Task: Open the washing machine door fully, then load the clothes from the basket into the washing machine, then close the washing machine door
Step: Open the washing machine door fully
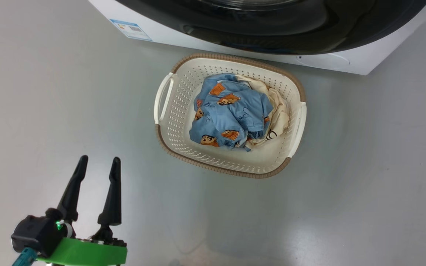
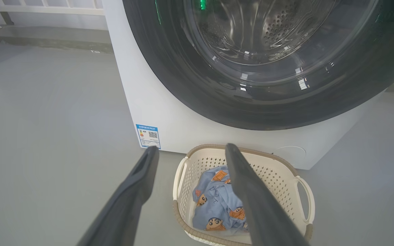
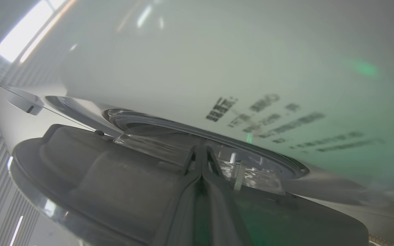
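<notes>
The right tool (image 3: 201, 150) is holding its two fingers pressed together with nothing between them. Its tips are lying in the gap between the partly open washing machine door (image 3: 115, 177) and the white front of the washing machine (image 3: 183, 68), by the door's inner side. Whether they are touching the door I cannot tell. In the right wrist view the door is looking partly open, so opening it further is, by my reading, the step in hand. To do it well, the tips should be catching the door's free edge and drawing it outward along its own arc, not straight back, until it is standing fully wide. The left tool (image 1: 100, 159) is hanging over the floor (image 1: 50, 92) with fingers spread and empty, well apart from the basket (image 1: 183, 107). The basket is sitting on the floor just before the machine's front bottom edge, with the clothes (image 1: 227, 111) heaped inside. The swinging door is likely passing above it, so that arc needs watching.
</notes>
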Available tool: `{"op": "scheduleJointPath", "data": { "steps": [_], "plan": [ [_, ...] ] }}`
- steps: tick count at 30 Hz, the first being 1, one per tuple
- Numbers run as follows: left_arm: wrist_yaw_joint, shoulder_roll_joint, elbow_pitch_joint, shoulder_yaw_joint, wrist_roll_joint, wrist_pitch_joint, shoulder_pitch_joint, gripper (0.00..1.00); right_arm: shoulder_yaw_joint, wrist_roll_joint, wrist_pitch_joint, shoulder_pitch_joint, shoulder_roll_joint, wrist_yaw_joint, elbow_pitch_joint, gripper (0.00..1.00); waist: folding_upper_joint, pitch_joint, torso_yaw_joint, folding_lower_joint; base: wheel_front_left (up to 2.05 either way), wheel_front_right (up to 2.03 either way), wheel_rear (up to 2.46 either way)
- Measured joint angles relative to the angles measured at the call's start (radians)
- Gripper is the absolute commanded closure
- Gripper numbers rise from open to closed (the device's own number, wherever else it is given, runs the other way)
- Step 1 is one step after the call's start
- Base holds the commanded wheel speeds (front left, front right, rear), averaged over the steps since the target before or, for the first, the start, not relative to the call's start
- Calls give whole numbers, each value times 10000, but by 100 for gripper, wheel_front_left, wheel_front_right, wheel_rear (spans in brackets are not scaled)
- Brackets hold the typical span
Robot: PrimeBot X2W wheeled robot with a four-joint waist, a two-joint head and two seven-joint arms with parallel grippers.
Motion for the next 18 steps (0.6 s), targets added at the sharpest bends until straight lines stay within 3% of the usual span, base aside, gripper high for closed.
{"op": "scheduleJointPath", "data": {
  "steps": [12, 18],
  "plan": [
    [0, 0, 15, 13, -73, 0, -203, 0, 516, 0, 213, 78, 84, -2, 54, 100, 0, -183, -238, 0, 0, 0, 0],
    [0, 0, 86, 8, -73, 0, -203, 0, 995, 0, 433, 205, 454, -2, -134, 100, 0, -490, -392, 0, 0, 0, 0]
  ]
}}
